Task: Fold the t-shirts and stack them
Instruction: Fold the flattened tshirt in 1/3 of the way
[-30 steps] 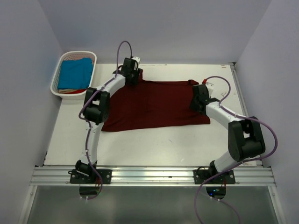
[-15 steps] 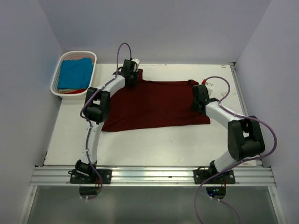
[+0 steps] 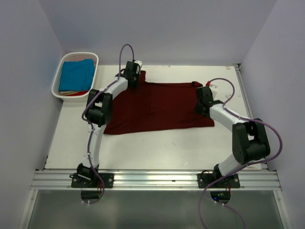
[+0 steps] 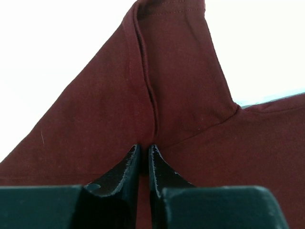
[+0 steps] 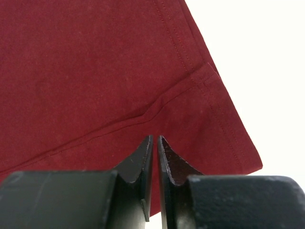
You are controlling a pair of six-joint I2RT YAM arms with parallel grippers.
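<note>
The dark maroon t-shirt (image 3: pixel 159 107) lies spread across the middle of the white table (image 3: pixel 157 148). At the shirt's far left corner, by the sleeve, my left gripper (image 3: pixel 132 78) is down on the cloth. In the left wrist view that gripper (image 4: pixel 144 149) is shut on a raised ridge of the maroon t-shirt (image 4: pixel 181 86). My right gripper (image 3: pixel 202 102) rests on the shirt's right edge. Seen from its wrist, the right gripper (image 5: pixel 155 139) stands nearly closed, with no cloth between its fingers. The turquoise-blue t-shirt (image 3: pixel 76 74) lies in the basket.
A white slatted basket (image 3: pixel 56 86) stands at the far left corner of the table, with the blue shirt over other cloth. Grey walls close in the left, back and right. An aluminium rail (image 3: pixel 157 179) with both arm bases runs along the near edge.
Both grippers have closed over the last second, the left one on the maroon shirt. The arms shifted only slightly, and the shirt lies where it was.
</note>
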